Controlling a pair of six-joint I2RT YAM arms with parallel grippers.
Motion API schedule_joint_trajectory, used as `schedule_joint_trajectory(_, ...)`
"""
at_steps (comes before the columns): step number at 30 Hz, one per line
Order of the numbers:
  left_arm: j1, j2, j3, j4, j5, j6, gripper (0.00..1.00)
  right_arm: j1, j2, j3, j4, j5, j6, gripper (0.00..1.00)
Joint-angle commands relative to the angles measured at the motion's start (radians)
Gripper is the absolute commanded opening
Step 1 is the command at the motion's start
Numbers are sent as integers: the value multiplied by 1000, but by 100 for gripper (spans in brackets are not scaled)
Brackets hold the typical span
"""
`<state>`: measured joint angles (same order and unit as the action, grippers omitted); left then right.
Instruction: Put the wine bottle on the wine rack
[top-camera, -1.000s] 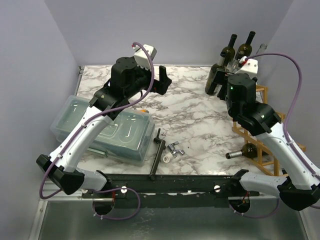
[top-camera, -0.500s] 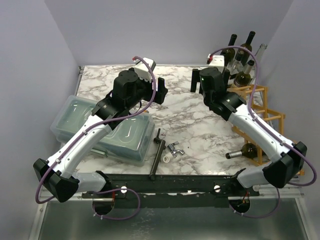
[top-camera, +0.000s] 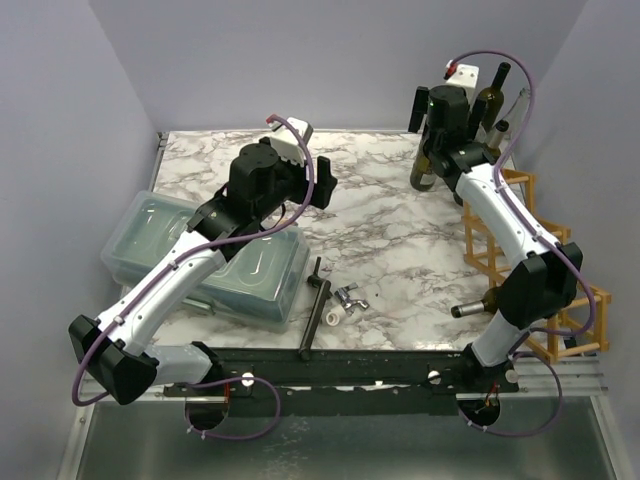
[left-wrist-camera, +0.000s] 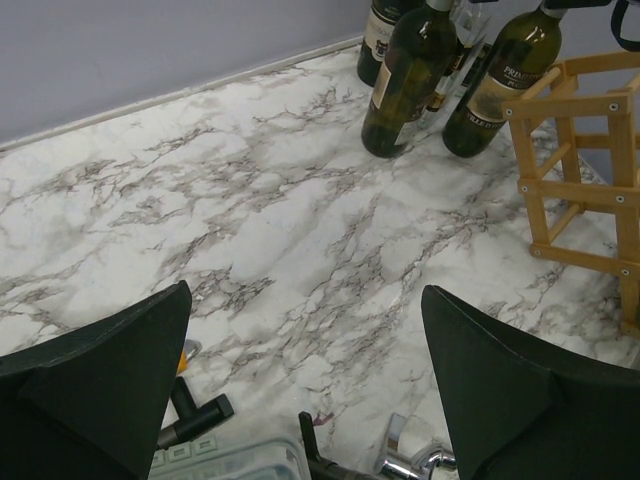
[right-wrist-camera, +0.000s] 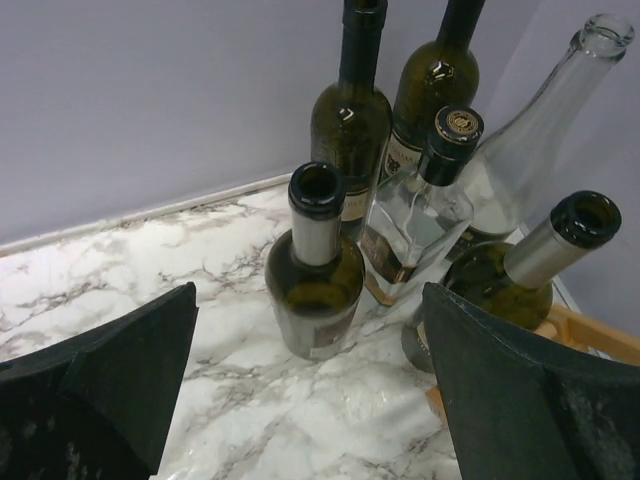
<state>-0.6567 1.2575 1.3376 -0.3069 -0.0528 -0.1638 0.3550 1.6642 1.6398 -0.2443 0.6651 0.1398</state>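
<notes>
The right gripper is spread wide above a green wine bottle at the far right (nothing is gripped). The left gripper is spread wide too, and nothing is held.

1. The left arm is arching forward, its left gripper gaping wide and holding nothing.
2. The right arm is standing stretched far back, its right gripper gaping too, seemingly empty.

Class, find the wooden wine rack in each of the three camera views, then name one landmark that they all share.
Top external: the wine rack runs along the right side.
Left wrist: at the right edge.
Right wrist: only a sliver, in the bottom-right corner.
Shared landmark: the standing bottles next to it.
</notes>
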Motion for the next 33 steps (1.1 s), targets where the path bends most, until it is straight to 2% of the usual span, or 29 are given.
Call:
schedule_joint_trajectory(1, -7, 23, -34, 51, 35, 23, 99, -51, 86, 62, 94, -52, -58, 96)
schedule_joint_trajectory(8, -7, 47, -53, 78, 78, 28, 99, -103, 204, 139, 151, -105, -99, 93)
schedule_joint_trajectory(14, -6, 24, -73, 96, 24, 40, 99, -110, 285, 191, 165, -99, -113, 87)
schedule_joint_trajectory(24, -7, 49, -76, 103, 52, 14, 99, -128, 305, 133, 274, -115, -88, 81)
schedule_joint_trajectory(33, -7, 70, -78, 111, 51, 0, 99, -159, 356, 161, 268, -159, -49, 76)
